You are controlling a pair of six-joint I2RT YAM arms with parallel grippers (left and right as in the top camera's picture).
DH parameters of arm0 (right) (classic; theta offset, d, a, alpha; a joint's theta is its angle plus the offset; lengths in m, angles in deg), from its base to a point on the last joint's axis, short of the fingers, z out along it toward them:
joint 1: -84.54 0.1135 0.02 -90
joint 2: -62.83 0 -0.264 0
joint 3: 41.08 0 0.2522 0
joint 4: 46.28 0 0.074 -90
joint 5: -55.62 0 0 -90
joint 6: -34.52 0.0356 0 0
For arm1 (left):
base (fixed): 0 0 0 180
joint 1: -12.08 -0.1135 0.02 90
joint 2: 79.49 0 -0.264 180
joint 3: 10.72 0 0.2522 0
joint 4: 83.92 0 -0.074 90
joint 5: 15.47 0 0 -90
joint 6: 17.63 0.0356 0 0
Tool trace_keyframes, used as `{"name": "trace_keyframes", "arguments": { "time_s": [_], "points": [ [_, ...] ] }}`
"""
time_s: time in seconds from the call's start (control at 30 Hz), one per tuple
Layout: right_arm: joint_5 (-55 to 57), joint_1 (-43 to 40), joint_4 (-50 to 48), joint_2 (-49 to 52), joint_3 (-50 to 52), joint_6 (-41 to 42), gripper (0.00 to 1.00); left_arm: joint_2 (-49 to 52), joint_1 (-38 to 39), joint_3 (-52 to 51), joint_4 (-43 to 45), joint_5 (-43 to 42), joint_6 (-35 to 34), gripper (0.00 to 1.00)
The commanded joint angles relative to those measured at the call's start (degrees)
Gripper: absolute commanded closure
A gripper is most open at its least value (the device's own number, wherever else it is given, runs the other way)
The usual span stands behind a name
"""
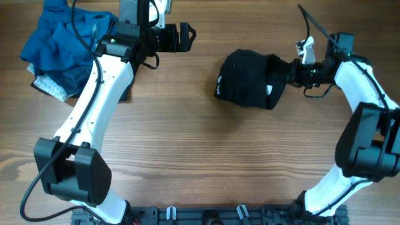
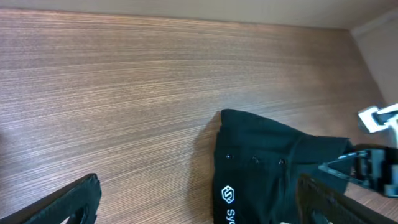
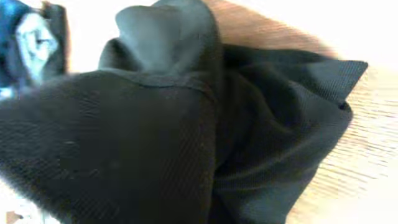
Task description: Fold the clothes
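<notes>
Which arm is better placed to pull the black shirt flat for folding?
Right. The right gripper is at the edge of the black shirt, and fabric fills its wrist view. The left gripper is open, empty and away from the shirt.

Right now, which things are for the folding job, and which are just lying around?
For the job:
black shirt, pinched at its edge by the right gripper
blue and grey clothes pile, not folded yet
left gripper, open and empty

Just there:
wooden table
cables on the arms
</notes>
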Motion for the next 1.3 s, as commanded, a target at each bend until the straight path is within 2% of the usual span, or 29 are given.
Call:
{"name": "trace_keyframes", "arguments": {
  "time_s": [0.0, 0.13, 0.17, 0.27, 0.33, 0.4, 0.5, 0.53, 0.63, 0.77, 0.93, 1.1, 1.2, 1.27],
  "points": [
    [4.57, 0.09, -1.49, 6.47, 1.25, 2.27, 0.96, 0.22, -0.04, -0.26, 0.15, 0.57, 0.94, 0.00],
    [8.00, -1.49, -1.95, 7.80, 1.07, 6.10, 0.95, 0.22, -0.04, -0.26, 0.11, 0.55, 0.94, 0.00],
    [7.98, -2.34, -1.49, 7.80, 1.03, 6.95, 0.90, 0.22, -0.04, -0.26, 0.11, 0.55, 0.94, 0.00],
    [3.63, -5.60, 2.82, 5.86, -0.11, 4.96, 0.64, 0.22, -0.04, -0.26, 0.13, 0.55, 0.94, 0.00],
    [2.97, -6.45, 5.97, 1.99, -1.62, 3.58, 0.40, 0.22, 0.09, -0.26, 0.17, 0.52, 1.11, 0.00],
    [3.02, -6.51, 8.79, -5.03, -3.93, 3.41, 0.12, 0.22, 1.86, -0.26, 0.26, 0.55, 5.49, 0.00],
    [6.71, -9.16, 8.66, -13.14, -6.54, 9.60, 0.02, 0.24, 6.80, -0.26, 0.90, 0.57, 6.08, 0.00],
    [9.22, -11.06, 8.72, -14.99, -7.54, 11.47, 0.00, 0.42, 9.57, -0.26, 1.27, 1.01, 7.17, 0.00],
    [9.92, -18.25, 8.72, -16.52, -8.72, 14.21, 0.00, 3.06, 19.41, -0.26, 2.84, 10.49, 7.17, 0.00],
    [9.94, -30.16, 7.15, -16.44, -8.72, 19.41, 0.00, 8.24, 30.01, -0.26, 11.34, 12.17, 7.13, 0.00],
    [9.68, -33.48, 7.67, -16.44, -8.70, 19.52, 0.00, 17.33, 39.56, -0.24, 20.26, 14.16, 7.10, 0.00],
    [9.70, -32.48, 8.76, -16.44, -8.68, 19.45, 0.00, 24.04, 42.77, -0.13, 24.61, 21.44, 6.86, 0.01],
    [9.70, -32.48, 9.60, -16.44, -8.68, 19.32, 0.01, 25.86, 40.57, -0.15, 20.28, 21.59, 5.75, 0.00],
    [9.73, -32.48, 9.60, -16.44, -8.68, 19.28, 0.00, 25.81, 37.88, -0.13, 14.75, 21.99, 1.70, 0.00]
  ]
}}
